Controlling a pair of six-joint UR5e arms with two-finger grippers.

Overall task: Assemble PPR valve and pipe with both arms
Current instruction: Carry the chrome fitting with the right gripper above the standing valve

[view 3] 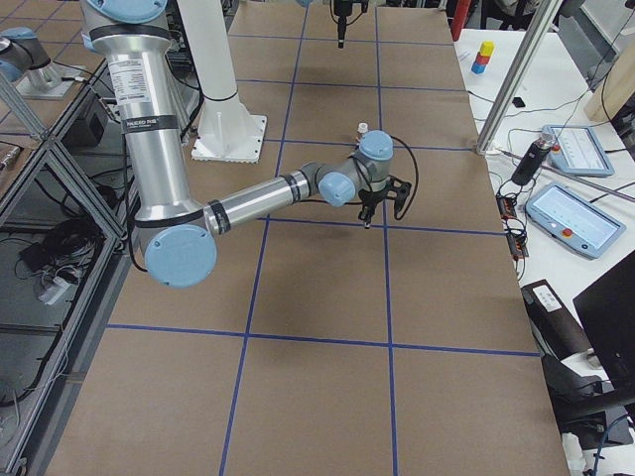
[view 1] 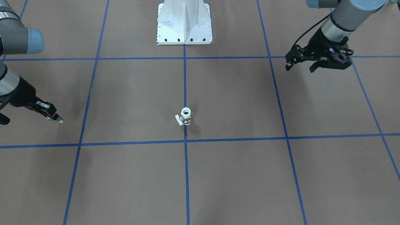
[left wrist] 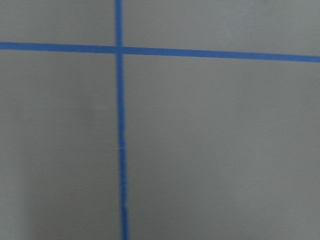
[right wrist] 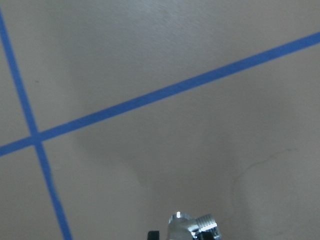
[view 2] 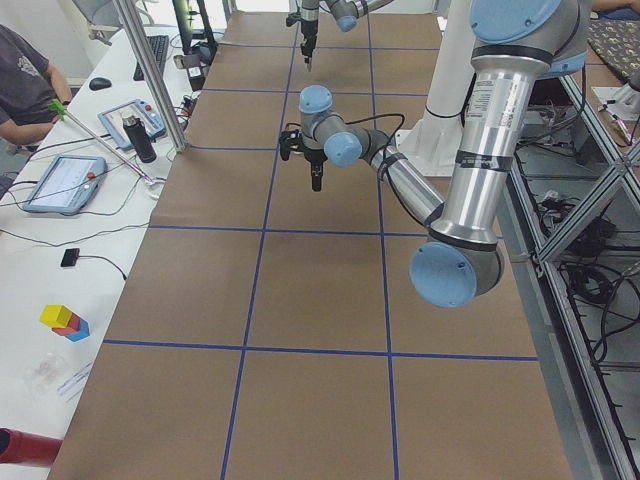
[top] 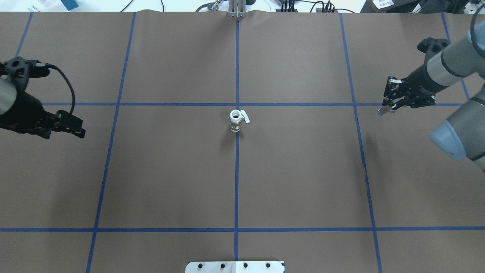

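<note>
The PPR valve [view 1: 186, 115] stands upright at the table's middle on the blue centre line. Its white ring faces up and its white lever sticks out to one side; it also shows in the overhead view [top: 236, 120]. My right gripper [view 1: 57, 117] is shut on the chrome pipe [view 1: 60, 119] and holds it above the table, far out to the valve's right [top: 384, 108]. The pipe's end shows at the bottom of the right wrist view [right wrist: 192, 227]. My left gripper [view 1: 299, 68] is open and empty, far out on the valve's other side [top: 80, 127].
The white bolted pedestal [view 1: 184, 25] stands at the robot's edge of the table. Blue tape lines [top: 237, 170] cross the brown table cover. Tablets [view 3: 577, 218] and cables lie on side benches along the table's far edge. The left wrist view shows only tape and cover.
</note>
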